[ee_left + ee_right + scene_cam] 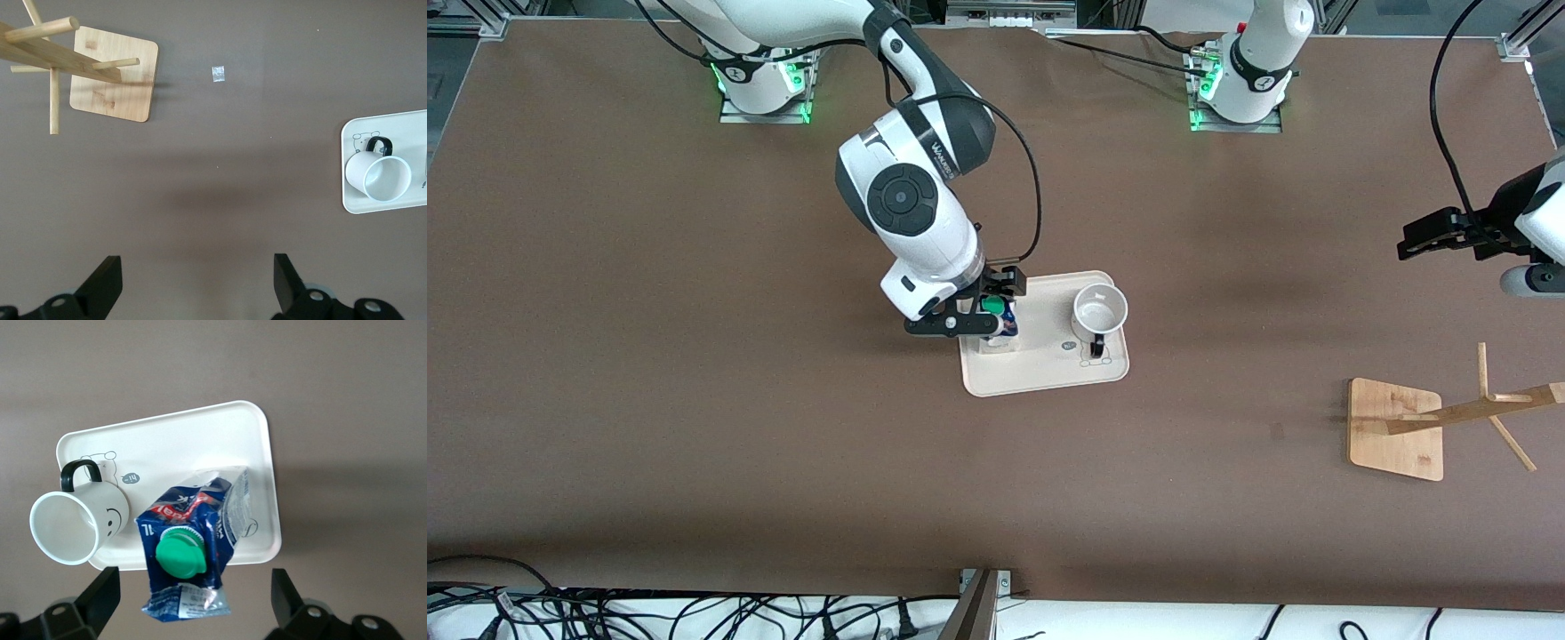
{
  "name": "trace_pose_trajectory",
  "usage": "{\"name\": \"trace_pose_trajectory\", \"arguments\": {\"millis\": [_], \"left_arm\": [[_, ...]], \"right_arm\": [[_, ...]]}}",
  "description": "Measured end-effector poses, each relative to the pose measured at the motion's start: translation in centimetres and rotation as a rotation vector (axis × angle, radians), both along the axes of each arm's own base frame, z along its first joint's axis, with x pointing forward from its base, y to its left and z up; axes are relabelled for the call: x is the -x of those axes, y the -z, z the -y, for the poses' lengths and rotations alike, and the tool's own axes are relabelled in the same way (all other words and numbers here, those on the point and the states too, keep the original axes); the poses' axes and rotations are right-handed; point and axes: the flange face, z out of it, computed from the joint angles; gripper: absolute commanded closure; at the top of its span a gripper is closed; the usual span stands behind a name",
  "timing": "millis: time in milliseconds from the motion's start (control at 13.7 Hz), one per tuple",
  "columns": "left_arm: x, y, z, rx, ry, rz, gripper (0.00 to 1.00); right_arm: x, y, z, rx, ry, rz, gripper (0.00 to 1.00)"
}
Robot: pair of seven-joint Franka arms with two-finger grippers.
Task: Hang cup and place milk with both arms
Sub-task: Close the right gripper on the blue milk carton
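The rack [1423, 427] lies nearest the camera, toward the left arm's end. The tray [1049, 378] holds the milk [999, 322] and, beside it at 3 o'clock, the cup [1100, 311]. The milk stands upright, long axis vertical, cap [180, 552] up; it looks light and crushable, best pinched across its flat sides. The cup's handle [1097, 348] points at 6 o'clock. The right gripper [971, 318] hangs released above the milk. The left gripper [1440, 236] waits, released, over bare table.
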Motion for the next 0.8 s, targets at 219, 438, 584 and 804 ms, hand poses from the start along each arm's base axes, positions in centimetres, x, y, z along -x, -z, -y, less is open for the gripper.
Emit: {"name": "trace_pose_trajectory", "arguments": {"millis": [219, 438, 584, 804], "left_arm": [[0.0, 0.0, 0.0, 0.000, 0.000, 0.000, 0.00], [0.0, 0.0, 0.0, 0.000, 0.000, 0.000, 0.00], [0.0, 0.0, 0.0, 0.000, 0.000, 0.000, 0.00], [0.0, 0.0, 0.0, 0.000, 0.000, 0.000, 0.00]], "right_arm": [[0.7, 1.2, -1.3, 0.001, -0.006, 0.004, 0.00], [1.0, 1.9, -1.7, 0.006, -0.012, -0.001, 0.00], [0.9, 1.9, -1.6, 0.008, -0.009, 0.001, 0.00], [0.8, 2.5, -1.5, 0.016, -0.008, -0.003, 0.00]]}}
